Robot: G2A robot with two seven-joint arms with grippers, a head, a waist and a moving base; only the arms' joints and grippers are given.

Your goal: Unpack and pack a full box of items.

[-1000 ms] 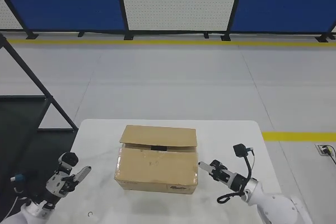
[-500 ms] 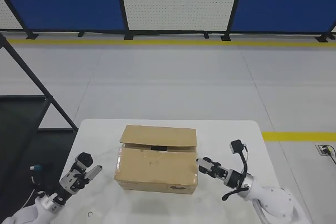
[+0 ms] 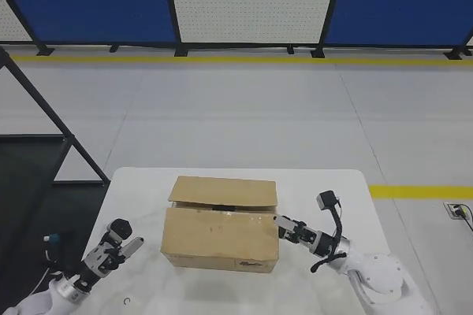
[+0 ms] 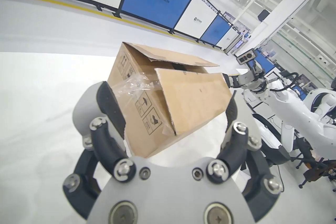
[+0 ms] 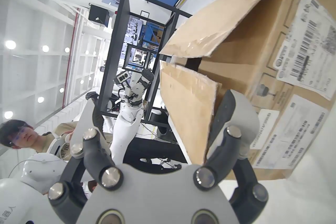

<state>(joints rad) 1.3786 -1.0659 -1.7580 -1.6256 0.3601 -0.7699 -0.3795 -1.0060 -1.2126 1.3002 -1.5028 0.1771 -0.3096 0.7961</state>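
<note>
Brown corrugated cardboard box (image 3: 221,240), centre of top view, I judge heavy, flaps stiff: pinch the front flap's edge; right gripper (image 5: 160,104) spread at it, left gripper (image 4: 168,96) spread, standing off.

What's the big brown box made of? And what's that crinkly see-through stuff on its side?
The box looks like cardboard: matte brown, with folded creases and rough, torn flap edges. The crinkly strip seems to be clear plastic packing tape, glossy and wrinkled where it catches the light, though it could be thin plastic film instead.
</note>
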